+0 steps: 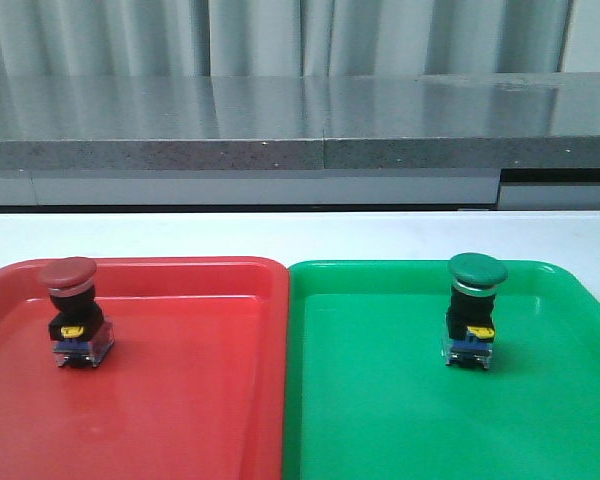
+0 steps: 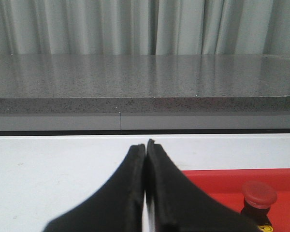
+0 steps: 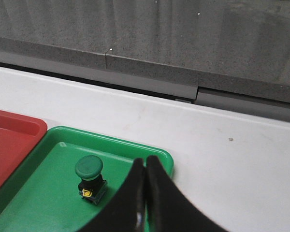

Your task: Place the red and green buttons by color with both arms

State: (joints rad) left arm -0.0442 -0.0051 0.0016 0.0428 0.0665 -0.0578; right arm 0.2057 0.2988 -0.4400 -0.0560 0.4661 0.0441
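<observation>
The red button (image 1: 72,310) stands upright in the red tray (image 1: 180,400), near its far left corner. The green button (image 1: 473,308) stands upright in the green tray (image 1: 380,410), near its far edge. Neither arm shows in the front view. In the left wrist view my left gripper (image 2: 145,145) is shut and empty above the white table, with the red button (image 2: 259,195) off to one side in the red tray (image 2: 217,181). In the right wrist view my right gripper (image 3: 145,160) is shut and empty over the green tray's (image 3: 48,193) corner, beside the green button (image 3: 90,176).
The two trays lie side by side on a white table (image 1: 300,235). A grey speckled counter ledge (image 1: 280,125) runs along the far side, with curtains behind it. A corner of the red tray (image 3: 9,135) shows in the right wrist view.
</observation>
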